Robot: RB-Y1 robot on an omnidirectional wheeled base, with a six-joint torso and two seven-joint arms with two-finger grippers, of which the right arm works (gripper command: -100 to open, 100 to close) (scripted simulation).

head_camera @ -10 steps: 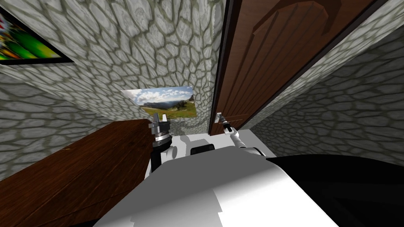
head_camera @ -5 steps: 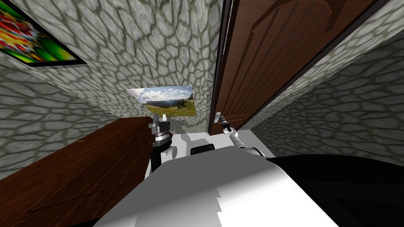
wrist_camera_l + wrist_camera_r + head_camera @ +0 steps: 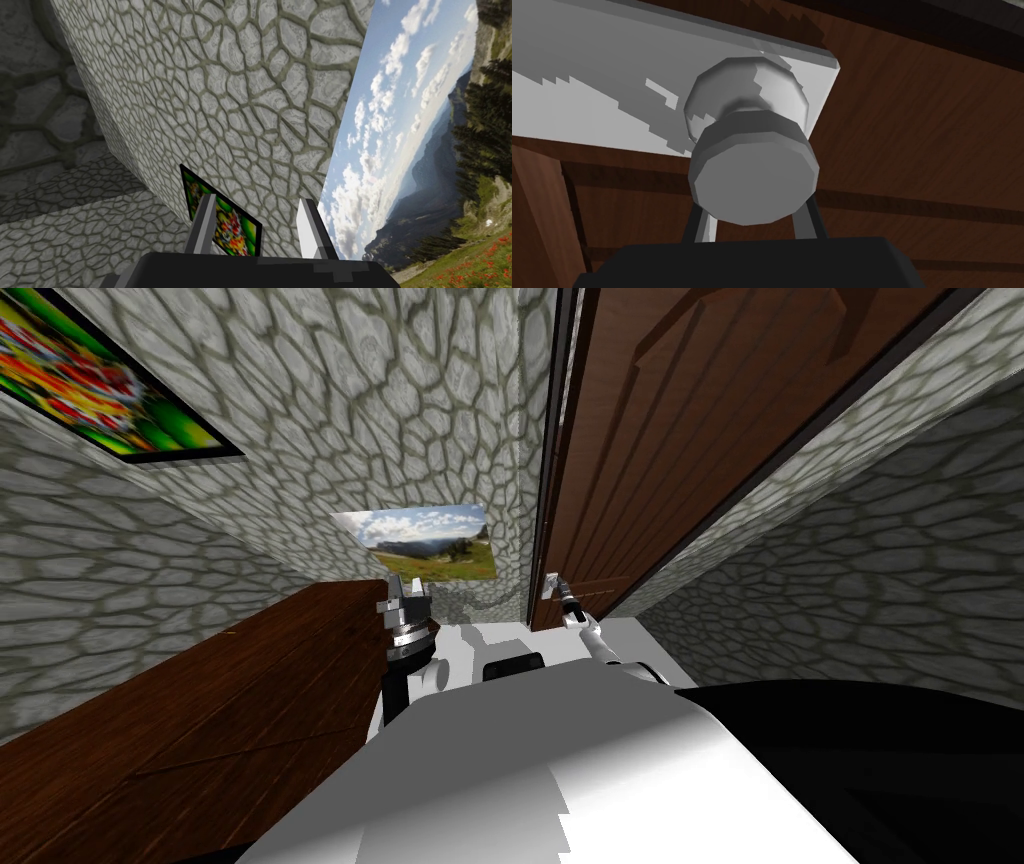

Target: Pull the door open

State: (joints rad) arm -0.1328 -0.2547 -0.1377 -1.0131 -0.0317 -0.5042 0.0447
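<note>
The brown panelled door stands ahead on the right, with a thin gap along its left edge. Its grey round knob sits on a light grey plate. My right gripper is shut on the knob, one finger pressed to each side; in the head view it reaches the door's left edge at the knob. My left gripper is held upright to the left of the door, open, with nothing between its fingers.
A dark wooden furniture top runs along my left side. Stone-patterned walls close in on both sides. A landscape picture hangs ahead and a colourful one high on the left. A black area lies at lower right.
The head view has shifted, so I have moved a little. The gap at the door's left edge has widened slightly. Both grippers keep their places.
</note>
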